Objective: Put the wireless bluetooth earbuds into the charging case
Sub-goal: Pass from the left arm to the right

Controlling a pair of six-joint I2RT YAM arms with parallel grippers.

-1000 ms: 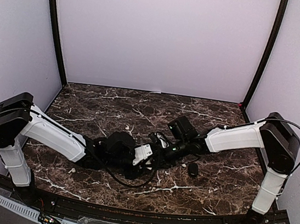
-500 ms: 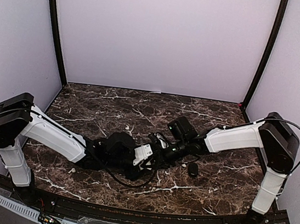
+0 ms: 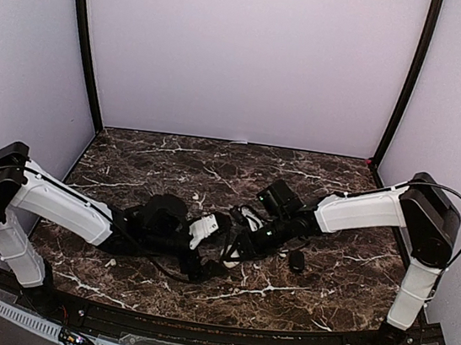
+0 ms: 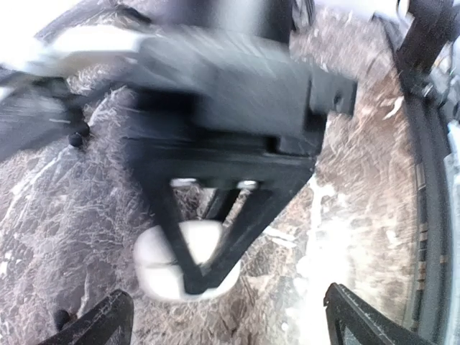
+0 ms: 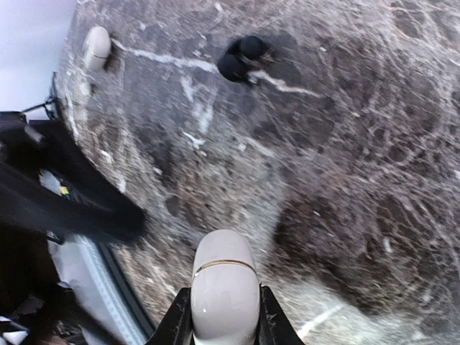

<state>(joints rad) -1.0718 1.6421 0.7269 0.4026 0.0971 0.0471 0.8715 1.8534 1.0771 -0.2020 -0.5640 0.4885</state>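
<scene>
Near right: a black pebble, a case I judge, lies on the counter just beside the right arm, with nothing holding it.
Left arm: the left fingers are spread wide with nothing between them, at mid-counter, facing the tip of the right arm.
Right arm: the right fingers are clamped on the sides of the charging case. I cannot tell whether it rests on the counter.
Case: pale and pebble-shaped. Its seam looks closed and nothing of the inside shows.
Beyond the case: a small black two-lobed thing, the black earbuds I judge, lies loose on the counter. A pale piece lies near the counter's edge; I cannot tell whether it is an earbud or a case.
Done: the case is gripped. I see no earbud seated.
Left to do: open the lid, then fetch and seat the earbuds; most of the job, by my reckoning.
</scene>
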